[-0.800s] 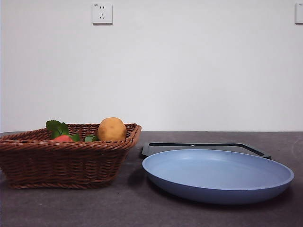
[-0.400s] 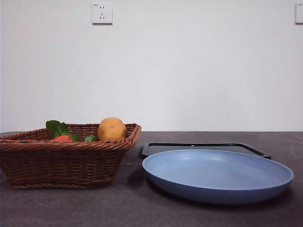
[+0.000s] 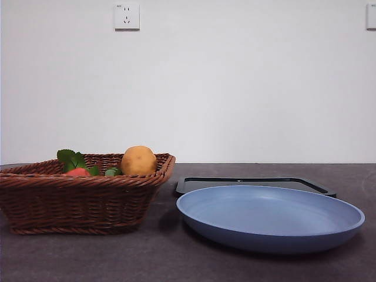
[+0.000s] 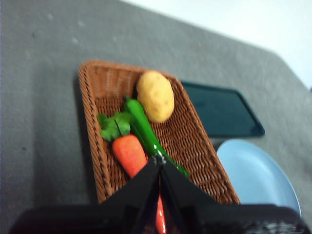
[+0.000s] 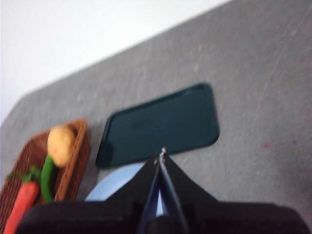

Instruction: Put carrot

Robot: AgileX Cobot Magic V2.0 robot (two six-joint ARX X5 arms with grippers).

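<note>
Orange carrot [image 4: 130, 152] under left claw [image 4: 160, 161]

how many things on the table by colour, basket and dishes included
orange: 1, the carrot
yellow-brown: 1, the potato
green: 1, the green vegetable
brown: 1, the basket
blue: 1, the plate
dark: 1, the tray
total: 6

On your grey desk [image 3: 164, 258] you have a brown wicker basket [image 3: 76, 202] on the left side in the front view. A yellow-brown potato [image 3: 138, 160] lies in it toward one end, touching a long green vegetable [image 4: 144, 127] beside it. Just beside the basket you see a pale blue plate [image 3: 270, 218], and behind that a dark flat tray [image 3: 252, 183]. A white wall socket [image 3: 127, 16] sits high on the wall.
</note>
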